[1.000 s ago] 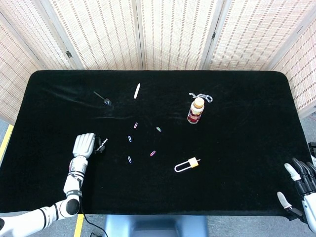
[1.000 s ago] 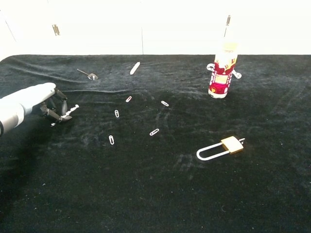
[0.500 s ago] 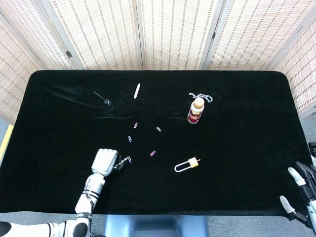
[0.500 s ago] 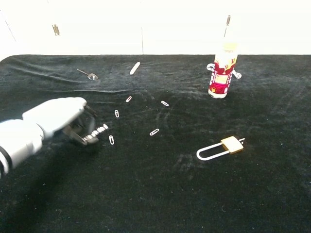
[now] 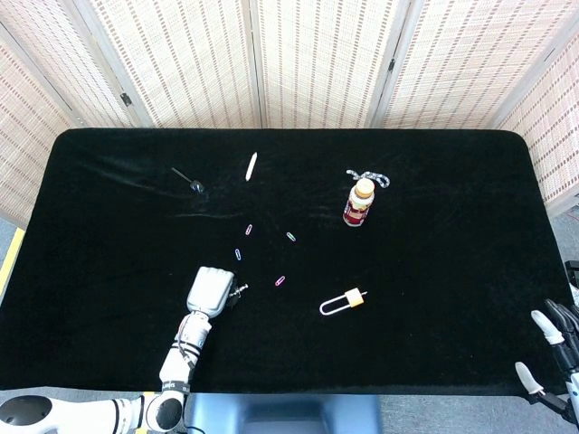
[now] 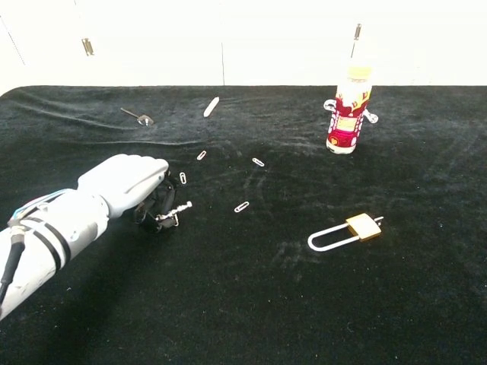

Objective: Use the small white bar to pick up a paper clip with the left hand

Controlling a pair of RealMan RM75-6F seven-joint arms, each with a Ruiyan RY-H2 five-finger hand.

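Note:
My left hand (image 5: 210,291) (image 6: 129,182) rests low on the black table (image 5: 434,226) at the front left, its fingers curled around a small white bar (image 5: 237,291) (image 6: 176,210). The bar's tip pokes out to the right. It lies over the spot of the nearest paper clip, which I cannot make out apart from it. More paper clips lie close by: a blue one (image 5: 238,254) (image 6: 183,178), a pink one (image 5: 280,281) (image 6: 242,206) and a pink one (image 5: 249,230) (image 6: 202,155) further back. My right hand (image 5: 554,351) hangs past the table's front right corner, fingers apart and holding nothing.
A white stick (image 5: 251,165) (image 6: 211,106) and a small dark spoon (image 5: 188,179) (image 6: 138,115) lie at the back left. A red-labelled bottle (image 5: 359,202) (image 6: 348,112) stands right of centre, and a padlock (image 5: 345,301) (image 6: 346,231) lies in front of it.
My left hand has slid right along the front of the table with the bar, reaching the nearest paper clip. The right hand has barely moved at the corner.

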